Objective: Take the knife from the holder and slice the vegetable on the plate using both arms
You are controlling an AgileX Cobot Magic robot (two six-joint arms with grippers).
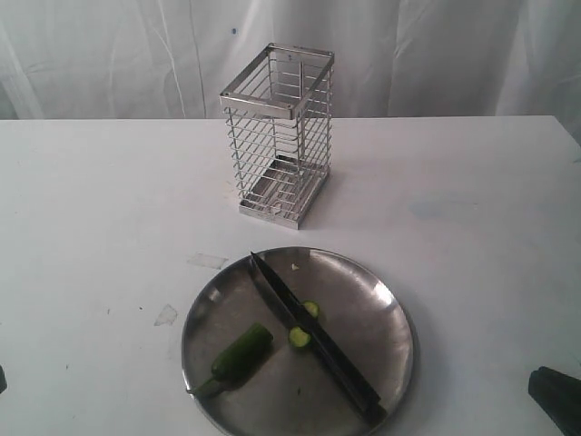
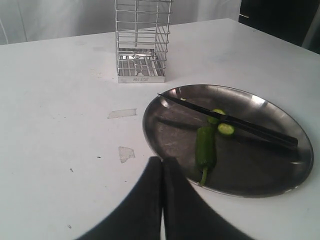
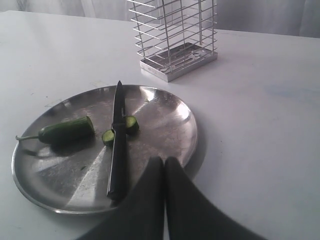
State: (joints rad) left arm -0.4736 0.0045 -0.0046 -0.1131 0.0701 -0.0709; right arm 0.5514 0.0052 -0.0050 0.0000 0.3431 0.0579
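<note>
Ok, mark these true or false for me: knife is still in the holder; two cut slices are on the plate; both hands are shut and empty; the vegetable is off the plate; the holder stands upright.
1. The knife is in the holder: false. It lies flat across the plate.
2. Two cut slices lie on the plate beside the blade: true.
3. The left hand and right hand are shut and empty: true.
4. The vegetable is off the plate: false. It lies on the plate.
5. The holder stands upright: true.
</note>
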